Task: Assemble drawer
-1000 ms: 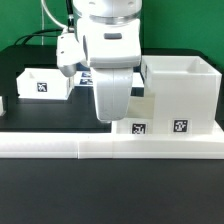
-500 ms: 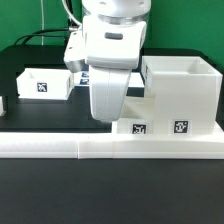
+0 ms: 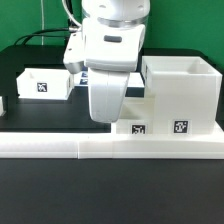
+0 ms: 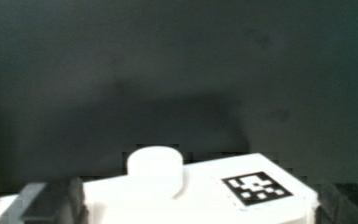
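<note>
- The end effector (image 4: 194,206) is open. In the wrist view its dark fingers (image 4: 43,203) stand wide apart on either side of a small tray (image 4: 179,196), with a thin gap at the right side only, so nothing is gripped.
- This small tray shows a round knob (image 4: 153,168) and a square tag (image 4: 252,187) on the same white face, turned towards the wrist camera. Its long axis cannot be told, as too little of it is in the picture.
- In the exterior view the arm (image 3: 110,60) hides the grasp. The tray is probably the low white block (image 3: 133,110) just beside the shell (image 3: 182,95).
- The shell sits on the worktop (image 3: 110,190) at the exterior view's right, open side up, behind the long rail (image 3: 60,146).
- A second tray (image 3: 45,83) lies well apart at the exterior view's left. Its open top faces up and its longer side runs across the view.
- Handling, as a judgement: the parts look like stiff, light, smooth plastic, so they will likely slide and tip easily.
- The flat side walls look like the best hold, pinched squarely and low. The knob is rounded and would likely twist in the fingers.
</note>
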Tool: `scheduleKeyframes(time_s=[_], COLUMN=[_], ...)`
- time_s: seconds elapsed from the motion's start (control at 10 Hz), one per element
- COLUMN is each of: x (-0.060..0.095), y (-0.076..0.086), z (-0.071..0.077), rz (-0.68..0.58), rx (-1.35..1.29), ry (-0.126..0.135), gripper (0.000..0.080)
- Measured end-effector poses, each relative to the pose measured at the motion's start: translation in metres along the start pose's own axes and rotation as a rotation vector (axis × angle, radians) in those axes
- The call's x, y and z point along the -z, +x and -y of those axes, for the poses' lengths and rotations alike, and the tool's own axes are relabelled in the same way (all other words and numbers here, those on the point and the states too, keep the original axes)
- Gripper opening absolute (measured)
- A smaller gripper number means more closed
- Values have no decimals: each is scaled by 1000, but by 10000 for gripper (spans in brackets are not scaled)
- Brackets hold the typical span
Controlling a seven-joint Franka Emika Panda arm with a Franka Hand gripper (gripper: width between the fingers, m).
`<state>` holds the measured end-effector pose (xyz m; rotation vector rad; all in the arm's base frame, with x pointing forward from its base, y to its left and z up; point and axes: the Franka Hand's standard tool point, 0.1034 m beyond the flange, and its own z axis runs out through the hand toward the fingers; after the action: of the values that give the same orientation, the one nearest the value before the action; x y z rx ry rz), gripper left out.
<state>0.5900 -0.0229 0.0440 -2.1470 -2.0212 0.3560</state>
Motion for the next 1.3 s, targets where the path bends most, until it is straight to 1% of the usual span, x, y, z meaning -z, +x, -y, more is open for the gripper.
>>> scheduleKeyframes(time_s=[0.2,0.4,0.5,0.7,0.8,0.9,1.0,1.1,1.2,1.3], x=[11,15,15,16,17,17,14,11,9,6], y=[-1,-2,5,28,36,34,26,13,7,4], z=[-10,-17,-16,-15,-14,-14,-12,-10,-7,-1], rz=[1,1,2,7,13,16,16,16,17,18], rx=[-2,-4,-14,-62,-69,-63,-37,-18,-6,1], ry=[0,3,4,3,4,3,9,18,22,31], gripper=[649,649,649,649,649,649,649,649,649,649])
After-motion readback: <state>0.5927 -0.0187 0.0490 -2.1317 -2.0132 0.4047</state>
